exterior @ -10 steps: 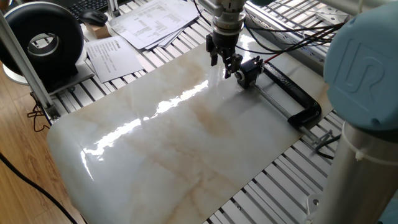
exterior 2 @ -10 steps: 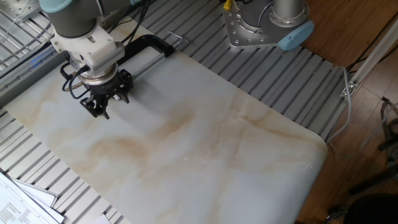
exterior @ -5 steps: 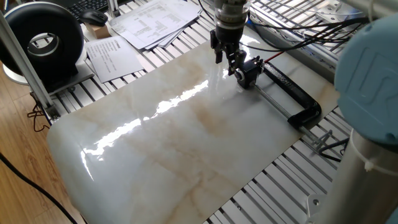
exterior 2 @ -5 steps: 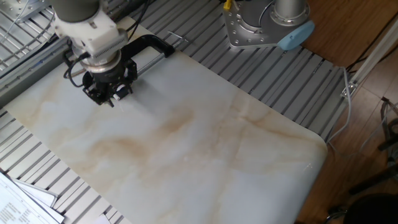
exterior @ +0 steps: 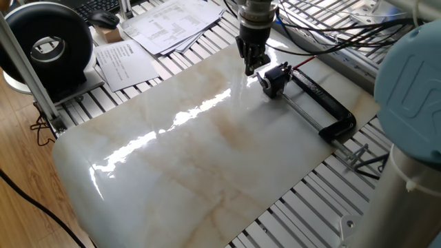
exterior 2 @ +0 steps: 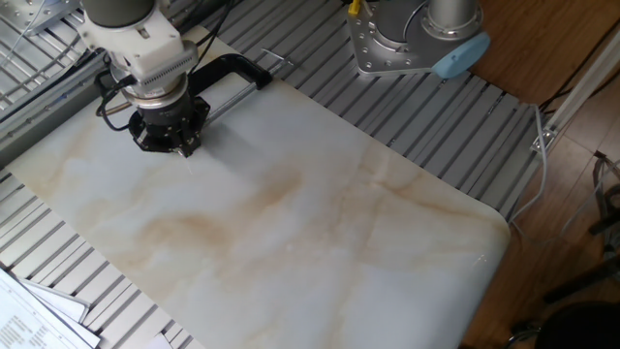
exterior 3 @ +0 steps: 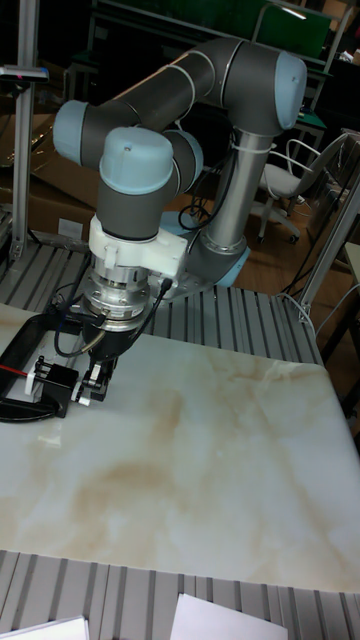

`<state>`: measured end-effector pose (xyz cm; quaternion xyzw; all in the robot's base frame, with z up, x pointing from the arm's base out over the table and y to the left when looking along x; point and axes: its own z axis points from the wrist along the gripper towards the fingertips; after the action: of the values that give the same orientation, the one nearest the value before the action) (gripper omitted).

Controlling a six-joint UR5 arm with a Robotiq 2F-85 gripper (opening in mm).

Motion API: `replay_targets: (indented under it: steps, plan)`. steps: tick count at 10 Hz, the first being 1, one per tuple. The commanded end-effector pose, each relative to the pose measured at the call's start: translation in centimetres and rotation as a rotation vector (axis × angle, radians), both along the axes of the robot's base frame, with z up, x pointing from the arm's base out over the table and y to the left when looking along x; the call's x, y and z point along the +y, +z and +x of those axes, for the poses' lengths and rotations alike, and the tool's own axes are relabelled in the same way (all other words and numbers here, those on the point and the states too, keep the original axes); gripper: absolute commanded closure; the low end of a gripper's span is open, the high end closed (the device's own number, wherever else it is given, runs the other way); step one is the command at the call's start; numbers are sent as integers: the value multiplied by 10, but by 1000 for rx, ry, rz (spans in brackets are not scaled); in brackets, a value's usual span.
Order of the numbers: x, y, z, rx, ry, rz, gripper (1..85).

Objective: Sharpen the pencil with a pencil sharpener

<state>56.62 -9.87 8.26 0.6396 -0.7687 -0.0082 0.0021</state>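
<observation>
My gripper (exterior: 252, 63) hangs low over the far edge of the marble slab (exterior: 193, 151), upper middle of one fixed view, fingers pointing down at the surface. In the tall fixed view the gripper (exterior 3: 97, 383) shows its fingertips close together near the slab, but I cannot tell whether they pinch anything; a red pencil sticks out of the sharpener. In the other fixed view the gripper (exterior 2: 174, 145) sits in the upper left, its body hiding whatever lies beneath it.

The pencil sharpener (exterior: 274, 78) stands just beside the gripper, to its lower right in one fixed view, on the slab's edge. In the tall fixed view the pencil sharpener (exterior 3: 52, 384) sits at the left of the fingertips, very near them; whether they touch I cannot tell.

A long black clamp (exterior: 327, 105) runs from the sharpener toward the right edge of one fixed view, its silvery bar lying over the slab's rim. The clamp (exterior 2: 231, 68) curves behind the wrist in the other fixed view.

Beyond the slab, upper left of one fixed view, I count one black round device (exterior: 48, 47), loose papers (exterior: 155, 24), a keyboard (exterior: 103, 7) and one mouse (exterior: 105, 20).
</observation>
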Motion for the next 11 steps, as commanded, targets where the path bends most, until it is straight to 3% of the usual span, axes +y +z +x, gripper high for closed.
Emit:
replay_targets:
  steps: [1,6,11]
  plan:
    - [-11,-8,0,-13,4,0,843]
    - [-14,-25,5,-24,22,-1,843]
    - [0,-59,24,-49,29,26,843]
